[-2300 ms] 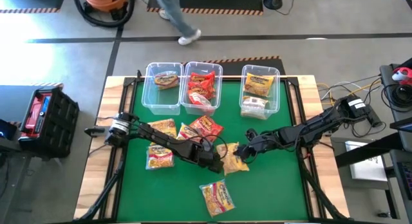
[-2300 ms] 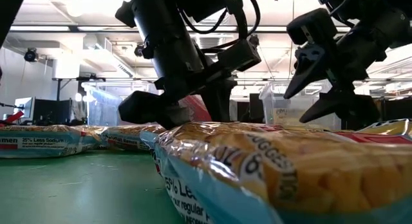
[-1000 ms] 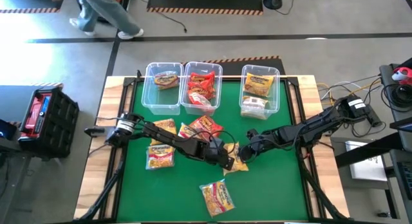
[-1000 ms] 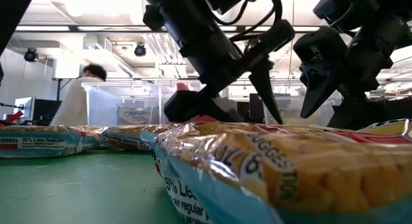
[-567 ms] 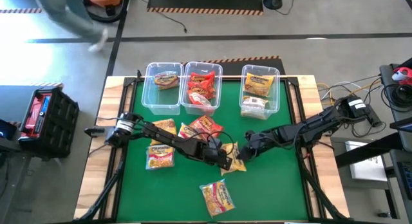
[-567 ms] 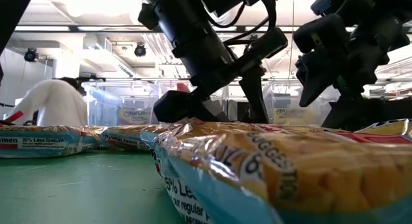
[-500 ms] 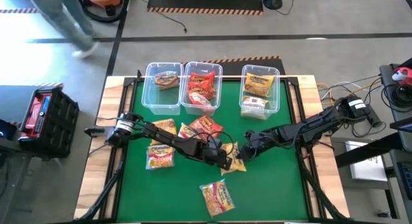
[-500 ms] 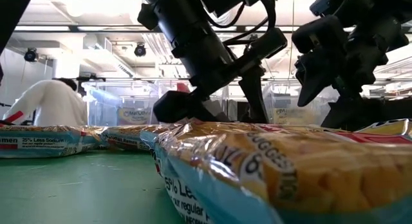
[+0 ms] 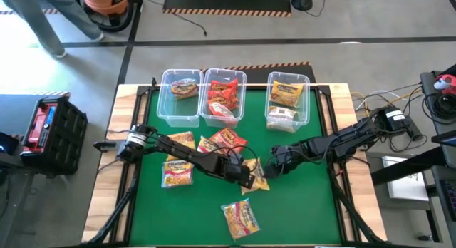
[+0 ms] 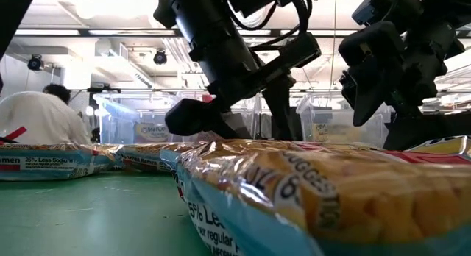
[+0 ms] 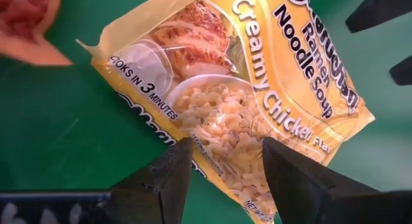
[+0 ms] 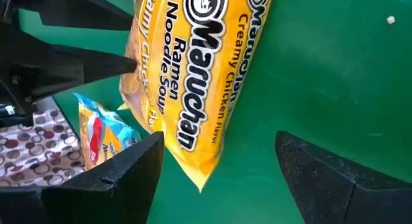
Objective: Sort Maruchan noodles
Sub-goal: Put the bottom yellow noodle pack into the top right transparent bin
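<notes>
A yellow Creamy Chicken noodle packet [image 9: 258, 175] lies mid-table. My left gripper [image 9: 246, 178] comes at it from the left and is shut on it; its two fingers frame the packet [image 11: 244, 89] in the left wrist view. My right gripper [image 9: 273, 163] stands open just right of the packet, fingers wide apart on either side of its end [image 12: 206, 166] without touching. More Maruchan noodles lie flat on the green mat: yellow and orange ones [image 9: 178, 159] at the left, a red one [image 9: 229, 140], and one near the front edge [image 9: 241, 218]. My left gripper has the yellow packet's end near one corner [image 11: 222, 156] between its two fingers. They slant down onto it from the table's left. One finger [image 12: 96, 66] meets the packet's long edge [image 12: 133, 63]. I cannot tell whether the packet is clear of the mat.
Three clear bins stand along the far edge: left [image 9: 179, 97], middle [image 9: 224, 97] with red packets, right [image 9: 288, 100] with yellow ones. A packet [image 10: 316, 197] fills the low view's foreground. A person [image 10: 37, 116] is beyond the table.
My left gripper has moved only slightly over the yellow packet; the packet looks narrower from above. My right gripper has turned a little beside it. A person has walked leftward across the floor beyond the table.
</notes>
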Controlling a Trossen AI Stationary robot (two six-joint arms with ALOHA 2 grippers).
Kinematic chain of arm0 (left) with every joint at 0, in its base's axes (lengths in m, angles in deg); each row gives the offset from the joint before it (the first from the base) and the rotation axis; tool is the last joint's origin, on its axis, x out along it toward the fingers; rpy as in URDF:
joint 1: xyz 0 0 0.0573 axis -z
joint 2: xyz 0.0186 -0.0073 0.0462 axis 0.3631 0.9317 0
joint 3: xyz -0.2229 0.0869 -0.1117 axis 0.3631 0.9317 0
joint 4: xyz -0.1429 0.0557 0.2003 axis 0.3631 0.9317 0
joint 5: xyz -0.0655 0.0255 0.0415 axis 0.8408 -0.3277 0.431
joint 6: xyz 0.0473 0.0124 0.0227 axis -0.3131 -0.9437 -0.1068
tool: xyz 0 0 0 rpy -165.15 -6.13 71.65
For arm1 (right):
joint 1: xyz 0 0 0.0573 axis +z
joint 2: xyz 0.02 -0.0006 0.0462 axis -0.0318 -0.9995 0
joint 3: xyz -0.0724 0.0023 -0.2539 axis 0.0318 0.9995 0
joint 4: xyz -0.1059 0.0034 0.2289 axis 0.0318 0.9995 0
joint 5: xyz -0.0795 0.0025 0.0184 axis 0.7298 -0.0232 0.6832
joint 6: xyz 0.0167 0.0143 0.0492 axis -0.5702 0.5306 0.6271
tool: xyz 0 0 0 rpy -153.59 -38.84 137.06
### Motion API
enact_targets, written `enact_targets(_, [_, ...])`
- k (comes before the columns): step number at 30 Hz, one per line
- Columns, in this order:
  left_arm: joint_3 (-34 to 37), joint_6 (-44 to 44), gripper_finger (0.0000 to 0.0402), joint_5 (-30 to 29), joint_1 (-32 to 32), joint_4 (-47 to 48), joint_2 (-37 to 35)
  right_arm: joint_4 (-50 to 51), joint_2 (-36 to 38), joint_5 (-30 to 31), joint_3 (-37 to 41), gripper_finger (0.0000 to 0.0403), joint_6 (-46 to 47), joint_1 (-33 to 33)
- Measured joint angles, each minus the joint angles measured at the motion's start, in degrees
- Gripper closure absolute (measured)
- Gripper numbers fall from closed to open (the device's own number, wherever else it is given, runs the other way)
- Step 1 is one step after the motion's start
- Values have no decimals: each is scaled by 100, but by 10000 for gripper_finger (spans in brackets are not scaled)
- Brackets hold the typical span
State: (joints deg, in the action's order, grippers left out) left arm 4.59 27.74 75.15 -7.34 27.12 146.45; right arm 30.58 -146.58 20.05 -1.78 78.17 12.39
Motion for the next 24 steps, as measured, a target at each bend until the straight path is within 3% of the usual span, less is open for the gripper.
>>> enact_targets(8, [7,-61,232,14,13,74,-43,62,-1,251,0,115,-224,-11])
enact_targets(14, [-198,-660,232,-172,13,425,-160,81,-1,345,-2,119,-154,-11])
enact_targets(18, [-391,-642,232,-304,33,1014,-182,101,-1,345,-2,123,-154,-11])
enact_targets(24, [-505,-557,232,-365,122,1014,-207,118,1,344,-2,131,-196,-11])
